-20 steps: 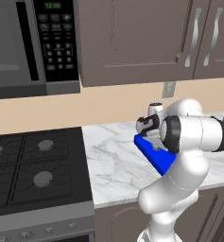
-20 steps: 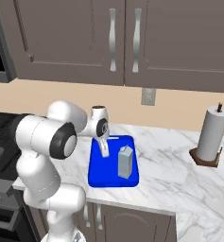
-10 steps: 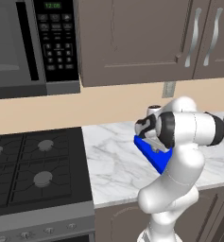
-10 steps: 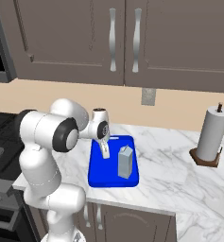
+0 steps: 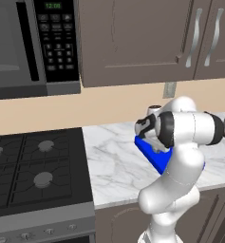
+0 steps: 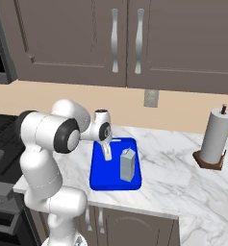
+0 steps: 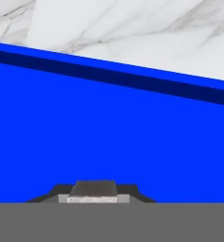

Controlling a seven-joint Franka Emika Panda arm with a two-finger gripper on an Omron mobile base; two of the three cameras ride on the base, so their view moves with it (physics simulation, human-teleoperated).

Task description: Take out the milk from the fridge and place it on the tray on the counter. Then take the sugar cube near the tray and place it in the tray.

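Note:
The bright blue tray point(image 6: 116, 185) lies on the white marble counter point(image 6: 173, 187). The milk point(image 6: 127, 165) stands upright in its right half. My gripper point(image 6: 107, 156) points down over the tray's left half, fingertips just above the floor. In the hand view the tray floor point(image 7: 108, 127) is very close, with its rim and marble beyond. A tiny whitish-grey sugar cube point(image 7: 93, 188) sits between the dark tips of the gripper point(image 7: 93, 194), which is shut on it. From the left base view the arm hides most of the tray point(image 5: 147, 148). The fridge is out of view.
A paper towel roll point(image 6: 214, 137) stands on the counter to the right. A black gas stovetop point(image 5: 33, 173) lies left of the counter, under a microwave point(image 5: 33, 45). Wall cabinets point(image 6: 134, 38) hang above, and a wall outlet point(image 6: 151, 98) sits behind the tray.
The hand has stayed over the tray's left half and sunk slightly toward its floor while the elbow shifted. The milk and tray have not moved.

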